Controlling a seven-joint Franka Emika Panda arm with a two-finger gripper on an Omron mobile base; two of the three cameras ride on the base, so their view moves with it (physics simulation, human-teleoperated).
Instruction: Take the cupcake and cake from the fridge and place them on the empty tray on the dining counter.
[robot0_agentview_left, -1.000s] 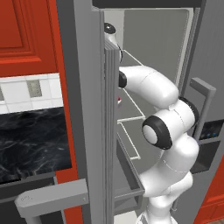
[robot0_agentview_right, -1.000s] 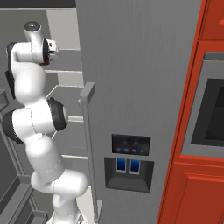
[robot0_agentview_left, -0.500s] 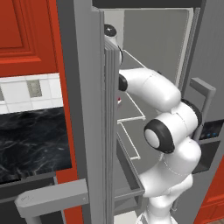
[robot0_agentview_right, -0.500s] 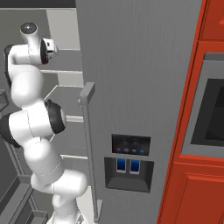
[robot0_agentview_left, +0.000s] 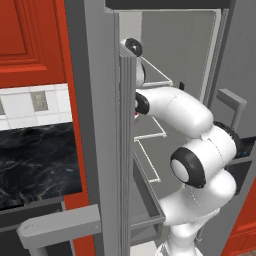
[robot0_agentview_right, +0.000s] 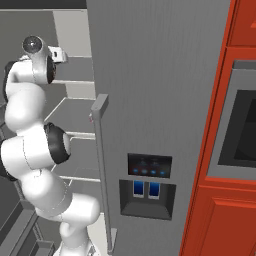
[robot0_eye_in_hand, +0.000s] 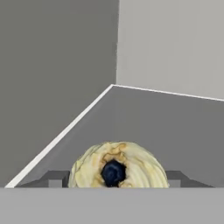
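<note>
Here the arm (robot0_agentview_left: 190, 150) reaches into the open fridge (robot0_agentview_right: 160, 90), its white links bent up toward an upper shelf (robot0_agentview_left: 155, 75). In the hand view the cupcake (robot0_eye_in_hand: 118, 168) is held up off the grey shelf floor (robot0_eye_in_hand: 166, 127), in front of a back corner, its pale cream swirl and dark centre facing the camera. It lies between the end effector's (robot0_eye_in_hand: 114, 178) 2 fingertips (robot0_eye_in_hand: 54, 178), which stand apart on either side of it (they touch its sides). In the right base view the closed fridge door carries a dispenser panel (robot0_agentview_right: 147, 187) and a long bar handle (robot0_agentview_right: 100, 165), with red cabinets (robot0_agentview_right: 225, 220) beside it.
</note>
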